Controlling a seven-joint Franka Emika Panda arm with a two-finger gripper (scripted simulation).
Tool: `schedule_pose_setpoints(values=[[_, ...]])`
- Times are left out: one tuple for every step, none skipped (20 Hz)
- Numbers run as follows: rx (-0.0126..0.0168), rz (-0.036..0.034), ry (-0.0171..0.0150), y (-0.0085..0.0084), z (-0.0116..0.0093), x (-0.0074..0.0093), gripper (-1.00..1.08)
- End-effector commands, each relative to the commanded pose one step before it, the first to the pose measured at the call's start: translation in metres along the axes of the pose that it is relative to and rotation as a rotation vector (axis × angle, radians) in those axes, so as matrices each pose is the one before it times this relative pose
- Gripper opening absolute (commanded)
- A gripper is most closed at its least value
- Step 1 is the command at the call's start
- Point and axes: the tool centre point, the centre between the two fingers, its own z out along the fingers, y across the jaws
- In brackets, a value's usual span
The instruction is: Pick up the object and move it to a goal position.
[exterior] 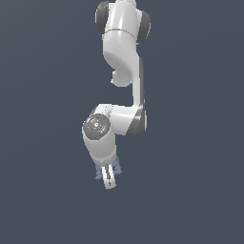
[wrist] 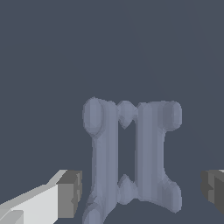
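In the exterior view my arm [exterior: 125,71] is hanging down the centre of the frame from the top edge, where its upper part is cut off. My jaws [exterior: 109,177] are pointing down at the lower centre. The object [exterior: 116,167] is showing only as small blue-grey bits poking out on both sides of my fingers; most of it is hiding behind my hand, and I cannot tell from here whether I am touching it. The surroundings are a flat dark grey, with no visible edge of a table.

In the wrist view the object [wrist: 131,157] is filling the lower centre, two pale upright bars joined near both ends, its lower left prong running off the bottom edge. My fingertips [wrist: 70,194] are standing wide apart, one grey pad at the lower left, the other cut off at the right edge, with gaps between each pad and the piece.
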Motion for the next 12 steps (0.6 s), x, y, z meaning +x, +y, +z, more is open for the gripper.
schedule_pose_setpoints(values=[[0.00000,0.00007,0.00000,-0.00001,0.00000,0.00000,1.00],[0.00000,0.00000,0.00000,-0.00001,0.00040,-0.00003,1.00],[0.00000,0.00000,0.00000,-0.00002,0.00118,-0.00008,1.00],[0.00004,0.00049,-0.00002,0.00010,0.00193,0.00020,1.00],[0.00000,0.00000,0.00000,-0.00003,0.00273,-0.00019,1.00],[0.00004,0.00049,-0.00003,0.00009,0.00348,0.00008,1.00],[0.00004,0.00049,-0.00003,0.00010,0.00424,0.00002,1.00],[0.00004,0.00049,-0.00003,0.00012,0.00498,-0.00004,1.00],[0.00005,0.00069,-0.00005,0.00019,0.00570,0.00003,1.00],[0.00005,0.00069,-0.00005,0.00021,0.00620,-0.00002,1.00],[0.00004,0.00049,-0.00003,0.00016,0.00556,-0.00011,1.00],[0.00004,0.00049,-0.00003,0.00014,0.00470,-0.00003,1.00]])
